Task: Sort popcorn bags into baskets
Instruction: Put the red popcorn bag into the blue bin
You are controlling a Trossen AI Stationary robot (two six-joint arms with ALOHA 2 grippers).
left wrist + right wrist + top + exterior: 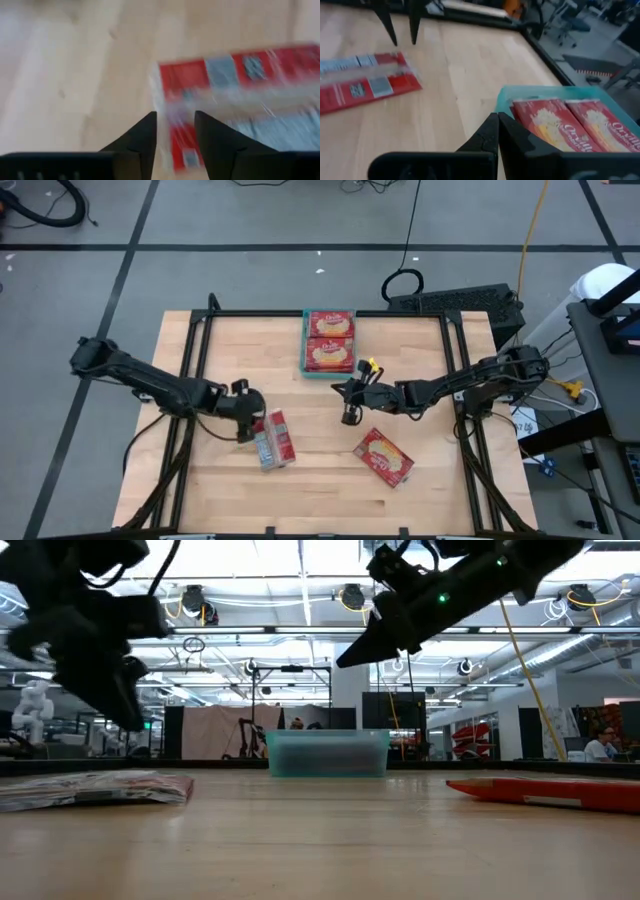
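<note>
Left hand (175, 132) hovers with fingers apart over a red popcorn bag (273, 439) on the worktop (200, 490).
Right hand (498, 131), fully closed, is near the teal basket (504, 97); its bags (580, 122) read "Orville". Another bag (384, 456) lies apart.

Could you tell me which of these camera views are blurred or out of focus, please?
Left wrist view: the popcorn bag is smeared by motion blur. Low view: the near tabletop and left arm look soft. Right wrist view: mildly soft, the teal basket readable. High view: sharp, evenly lit.
</note>
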